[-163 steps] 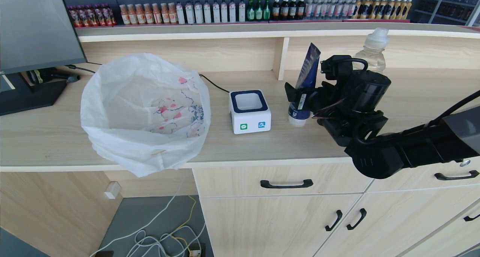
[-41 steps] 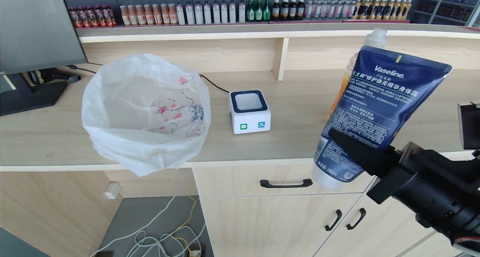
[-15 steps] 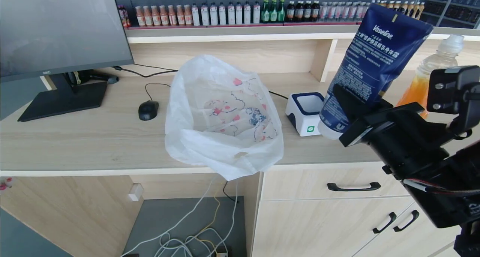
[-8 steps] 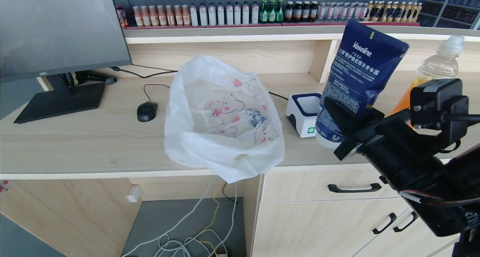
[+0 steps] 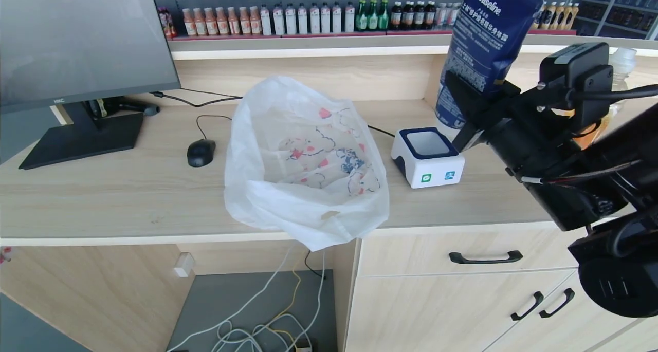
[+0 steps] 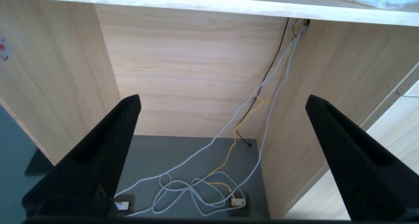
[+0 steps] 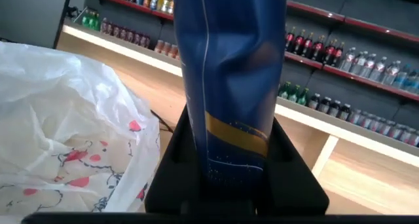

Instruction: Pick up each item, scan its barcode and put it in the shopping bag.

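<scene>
Raised higher, the blue tube (image 5: 483,38) hangs near the scanner (image 5: 427,159), clamped in the right gripper (image 5: 467,109). Left gripper (image 6: 222,101) gapes empty.

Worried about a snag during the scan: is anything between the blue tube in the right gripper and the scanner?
Nothing visible. The right gripper holds the blue tube cap-down close behind the scanner, only air between them. The shopping bag sits left of the scanner, off that path.
</scene>
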